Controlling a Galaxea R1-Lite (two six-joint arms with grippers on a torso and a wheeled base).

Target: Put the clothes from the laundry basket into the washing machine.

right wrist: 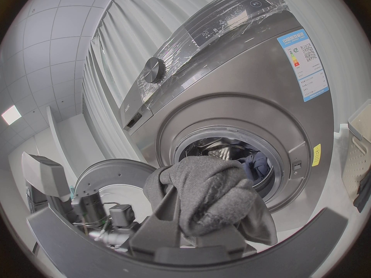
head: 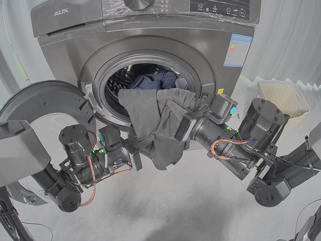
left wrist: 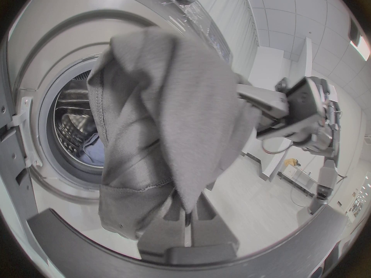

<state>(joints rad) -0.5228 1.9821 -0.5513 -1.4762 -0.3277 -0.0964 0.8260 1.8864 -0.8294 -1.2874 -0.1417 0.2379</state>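
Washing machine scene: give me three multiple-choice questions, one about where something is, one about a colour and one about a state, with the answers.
1. Relative to the washing machine, the laundry basket stands:
A. on top of it
B. at the robot's left of it
C. at the robot's right of it

2. The clothes already in the drum are:
A. dark blue
B. red
C. white

3. The machine's door is:
A. shut
B. swung open
C. taken off and lying flat on the floor

Answers:
1 C, the head view shows it on the right, beside the machine.
2 A, blue fabric shows through the opening behind the grey garment.
3 B, it stands out on its hinge at the robot's left.
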